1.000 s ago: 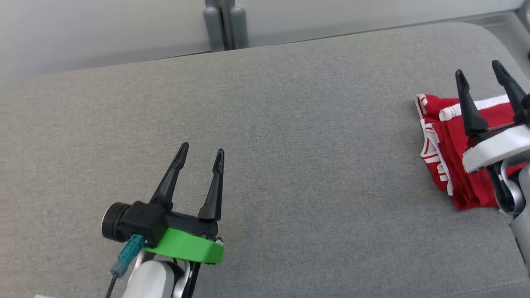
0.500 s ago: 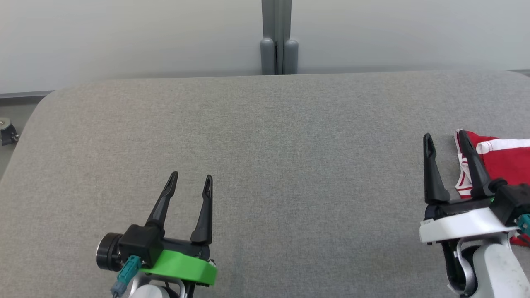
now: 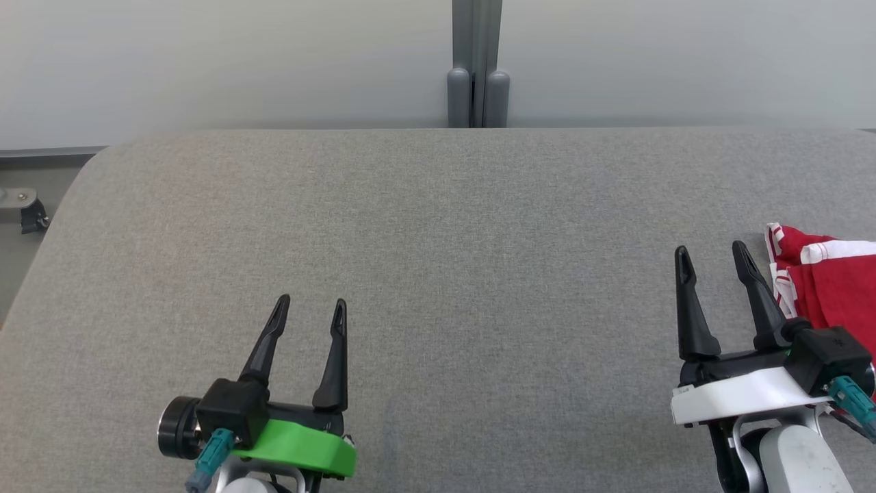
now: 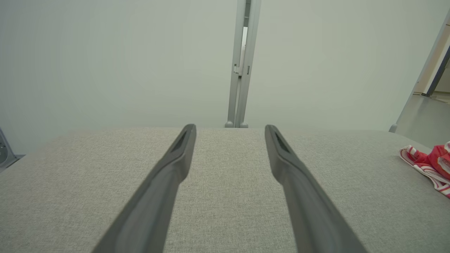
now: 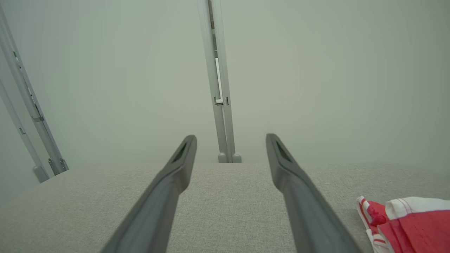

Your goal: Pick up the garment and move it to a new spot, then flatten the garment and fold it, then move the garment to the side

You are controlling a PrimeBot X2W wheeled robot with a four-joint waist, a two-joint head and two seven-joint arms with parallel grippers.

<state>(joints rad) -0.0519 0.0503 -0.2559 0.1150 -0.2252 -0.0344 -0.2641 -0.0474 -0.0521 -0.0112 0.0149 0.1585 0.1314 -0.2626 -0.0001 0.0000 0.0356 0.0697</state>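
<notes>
Grey surface (image 3: 438, 233), garment (image 3: 836, 282) beside right jaws

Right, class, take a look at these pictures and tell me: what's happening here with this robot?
A two-armed robot stands at a grey fabric-covered surface. A red garment with white trim lies bunched at the surface's right side, just beside the right jaws. Both the left jaws and the right jaws stand open and empty, pointing forward over the fabric; neither holds the garment. It looks set aside already, though how neatly it is folded cannot be told.
</notes>
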